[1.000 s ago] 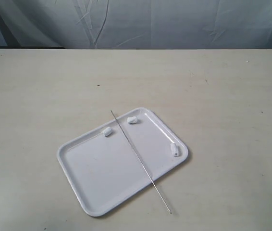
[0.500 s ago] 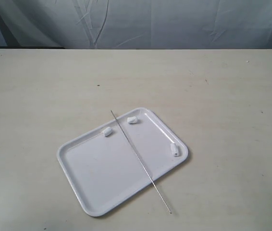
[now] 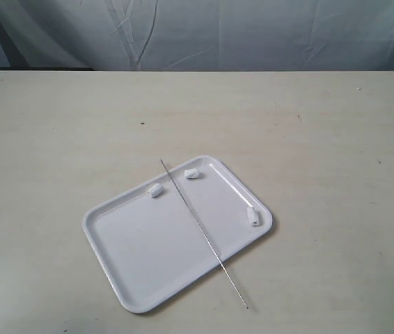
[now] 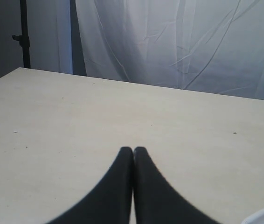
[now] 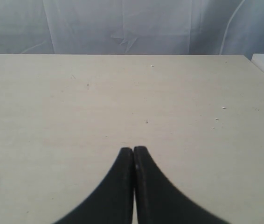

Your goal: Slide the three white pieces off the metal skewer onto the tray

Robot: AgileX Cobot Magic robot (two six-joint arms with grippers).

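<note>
Three white pieces (image 3: 155,191) (image 3: 191,173) (image 3: 252,216) and one skewer (image 3: 204,234) lie on one tray (image 3: 148,257).

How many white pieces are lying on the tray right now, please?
3 white pieces: one sits by the tray's far rim, left of the skewer; one near the far corner, right of the skewer; one by the right corner. None seems hidden.

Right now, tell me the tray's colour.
Glossy white tray, seen best in the exterior view.
</note>
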